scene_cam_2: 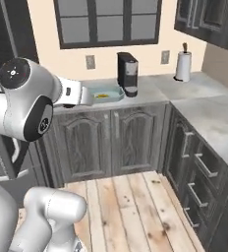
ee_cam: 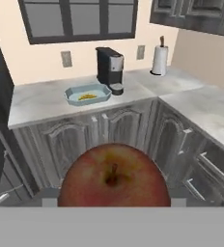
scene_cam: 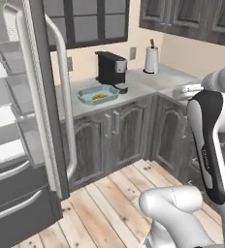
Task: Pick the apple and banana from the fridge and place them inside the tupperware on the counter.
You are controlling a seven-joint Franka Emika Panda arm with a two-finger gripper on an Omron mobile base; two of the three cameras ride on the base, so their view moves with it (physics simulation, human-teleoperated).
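Note:
The dark red apple (ee_cam: 114, 176) looms large at the bottom of the hand view, and my gripper (ee_cam: 114, 202) is shut on it, its fingertips mostly hidden behind the fruit. My hand (scene_cam_2: 79, 96) hangs in the air in front of the counter (ee_cam: 36, 101), short of the light blue-grey tupperware (ee_cam: 87, 94) (scene_cam: 98, 95) (scene_cam_2: 103, 93). Inside that tray lies the yellow banana (ee_cam: 87, 97) (scene_cam: 100, 97). The fridge (scene_cam: 41, 97) stands at the left with a door swung open and white shelves showing.
A black coffee machine (ee_cam: 109, 67) (scene_cam: 112, 68) stands right beside the tupperware. A paper towel roll (ee_cam: 159, 60) sits in the counter's corner. Upper cabinets (scene_cam: 182, 19) hang above the right run of counter. Wood floor (scene_cam_2: 130, 206) lies before the cabinets.

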